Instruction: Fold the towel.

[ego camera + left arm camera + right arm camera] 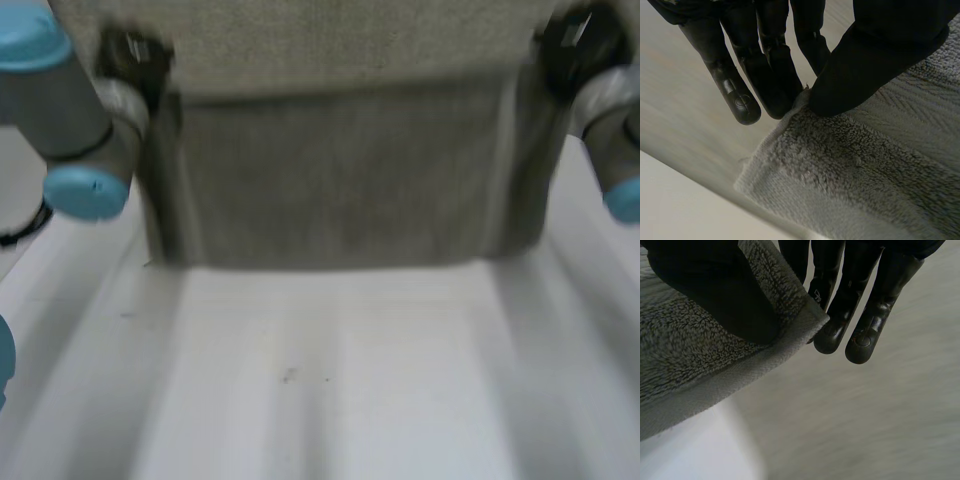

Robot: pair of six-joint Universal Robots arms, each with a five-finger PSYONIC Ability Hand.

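Head view: towel [340, 170] hangs above table [350, 390]; left hand [765, 65], right hand [705, 285] pinch corners.

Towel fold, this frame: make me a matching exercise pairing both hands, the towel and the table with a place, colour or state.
Things:
1. left hand
2. right hand
3. towel
4. table

Descriptions:
a. white, nearest the camera in the head view
b. pinches the towel corner at the head view's right
c. grey, held at two corners
d. pinches the towel corner at the head view's left

Pairs: 1-d, 2-b, 3-c, 4-a
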